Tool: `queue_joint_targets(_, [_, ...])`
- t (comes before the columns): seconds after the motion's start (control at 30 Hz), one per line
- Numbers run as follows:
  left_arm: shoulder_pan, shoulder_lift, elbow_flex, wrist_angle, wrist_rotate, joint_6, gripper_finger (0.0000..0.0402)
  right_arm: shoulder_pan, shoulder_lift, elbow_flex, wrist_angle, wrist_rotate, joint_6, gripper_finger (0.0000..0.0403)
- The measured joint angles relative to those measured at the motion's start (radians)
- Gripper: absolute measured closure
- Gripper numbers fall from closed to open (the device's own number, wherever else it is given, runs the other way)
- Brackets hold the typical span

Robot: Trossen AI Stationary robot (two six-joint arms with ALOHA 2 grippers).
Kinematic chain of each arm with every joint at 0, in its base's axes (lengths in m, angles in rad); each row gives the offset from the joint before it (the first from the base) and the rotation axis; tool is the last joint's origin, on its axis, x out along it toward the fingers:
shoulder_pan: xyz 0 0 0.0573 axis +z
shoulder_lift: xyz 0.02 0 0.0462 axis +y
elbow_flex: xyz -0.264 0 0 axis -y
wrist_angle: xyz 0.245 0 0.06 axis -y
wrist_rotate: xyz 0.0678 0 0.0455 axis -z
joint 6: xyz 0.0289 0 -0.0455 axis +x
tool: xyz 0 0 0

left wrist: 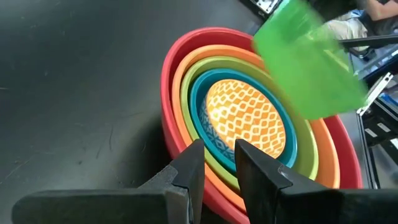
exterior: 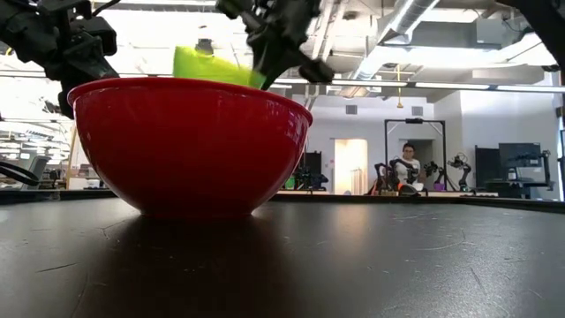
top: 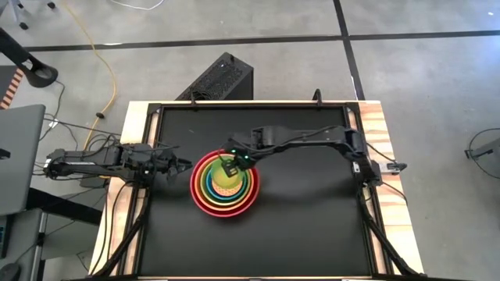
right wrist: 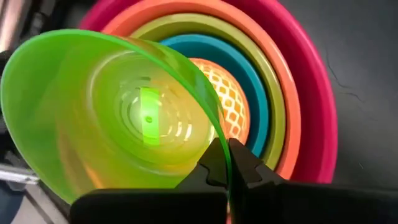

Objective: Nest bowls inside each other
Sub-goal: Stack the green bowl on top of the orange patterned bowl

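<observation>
Five bowls sit nested on the black table: pink-red outermost, then orange, lime-yellow, teal blue, and an orange one with a patterned inside. The stack rests on the red bowl's base. The small bright green bowl hangs tilted over the stack, with my right gripper shut on it. My left gripper stays just off the stack's left rim, its fingers a little apart with nothing between them. My right gripper pinches the green bowl's rim between its two fingers, one on each face of the thin wall. The fingers slant downward from the table's right. The bowl is lifted clear and tilted above the nested stack.
Black table top with a raised frame all around; free room lies right and in front of the stack. Beyond the far edge stands a dark box on the floor. A person sits far off in the room.
</observation>
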Motion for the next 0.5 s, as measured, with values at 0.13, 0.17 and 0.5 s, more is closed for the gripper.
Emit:
queue_joint_targets(0.13, [0.0, 0.0, 0.0, 0.003, 0.0, 0.0, 0.0325, -0.006, 0.036, 0.01, -0.003, -0.025, -0.002, 0.0398])
queue_joint_targets(0.17, [0.0, 0.0, 0.0, 0.007, 0.0, 0.0, 0.0325, -0.006, 0.042, 0.011, -0.003, -0.026, -0.001, 0.0398])
queue_joint_targets(0.5, [0.0, 0.0, 0.0, 0.017, -0.004, 0.0, 0.0325, -0.004, 0.09, 0.014, 0.016, -0.015, 0.026, 0.0398])
